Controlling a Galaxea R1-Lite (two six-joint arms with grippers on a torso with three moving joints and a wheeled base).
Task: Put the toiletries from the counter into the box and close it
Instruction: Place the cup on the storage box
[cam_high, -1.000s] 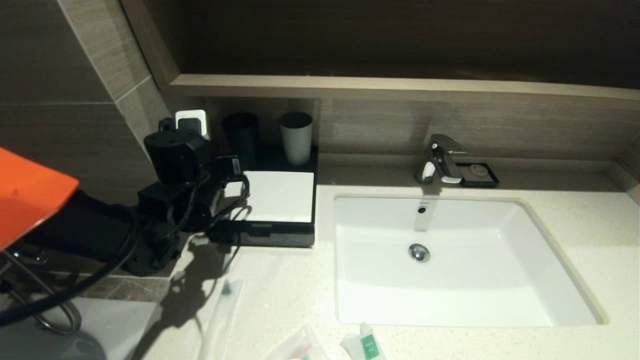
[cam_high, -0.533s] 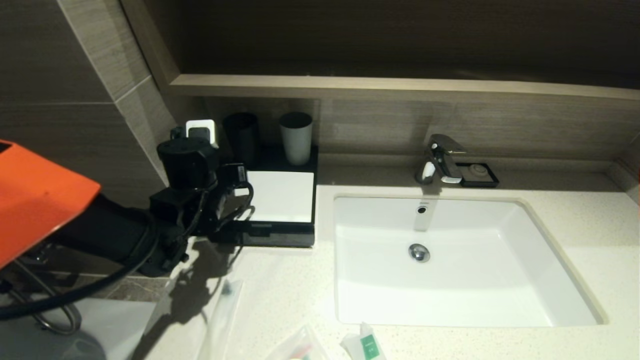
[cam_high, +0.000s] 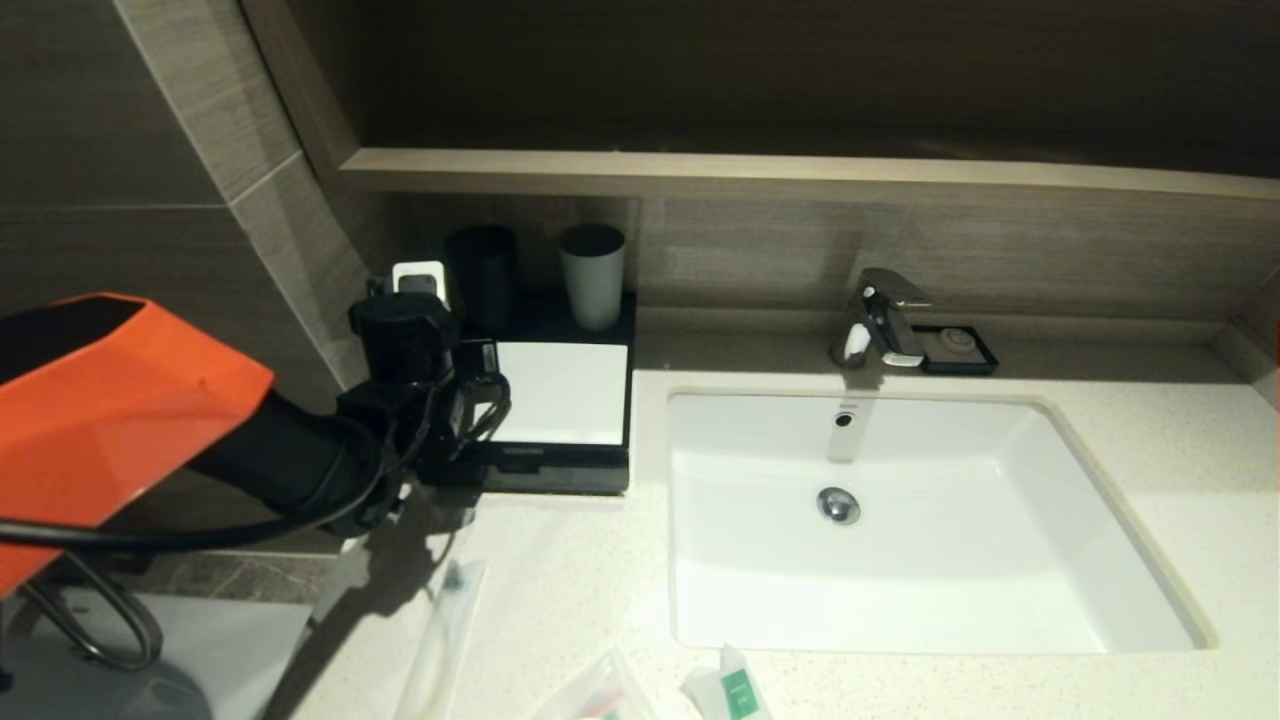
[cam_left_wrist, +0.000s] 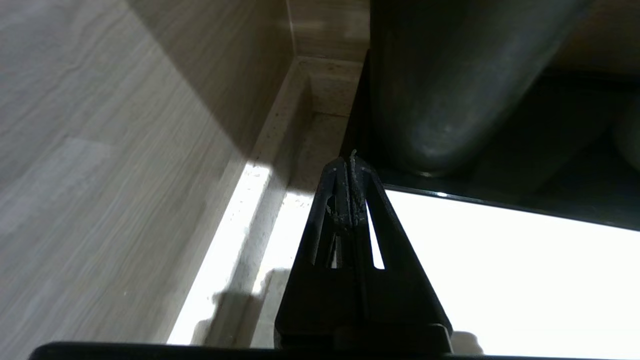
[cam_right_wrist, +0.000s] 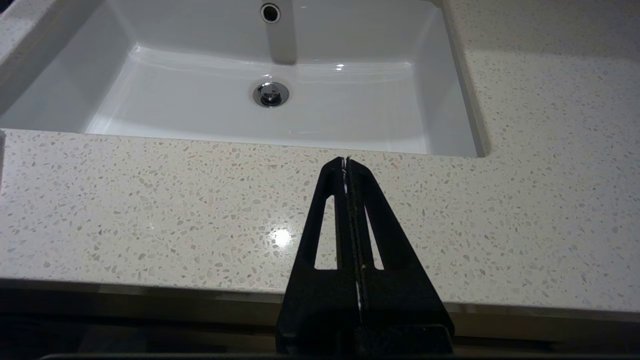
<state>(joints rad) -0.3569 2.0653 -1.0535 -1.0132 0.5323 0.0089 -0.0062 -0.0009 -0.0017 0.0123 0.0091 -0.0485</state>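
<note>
The left gripper (cam_left_wrist: 350, 165), black fingers pressed together with nothing between them, sits at the left rear edge of the low black rectangular box with the white top panel (cam_high: 560, 395), its tip right at the line where the white panel meets the black back section. The tall dark cup (cam_high: 482, 268) stands just beyond the tip on that black section, with the pale grey cup (cam_high: 592, 275) beside it. The box stands at the back left of the cream speckled stone bench (cam_high: 560, 570), against the wood-grain wall, just left of the white rectangular basin (cam_high: 900, 520).

The toiletries lie apart from the box along the near edge of the bench: a long thin clear sleeve (cam_high: 440, 640), a clear plastic pouch (cam_high: 595, 695) and a white sachet with a green label (cam_high: 730, 690).

The right gripper (cam_right_wrist: 347, 162) hangs over the bench's front edge on the near side of the basin, fingers closed together and empty. A chrome tap (cam_high: 880, 320) and a small black soap dish (cam_high: 958, 348) sit behind the basin.
</note>
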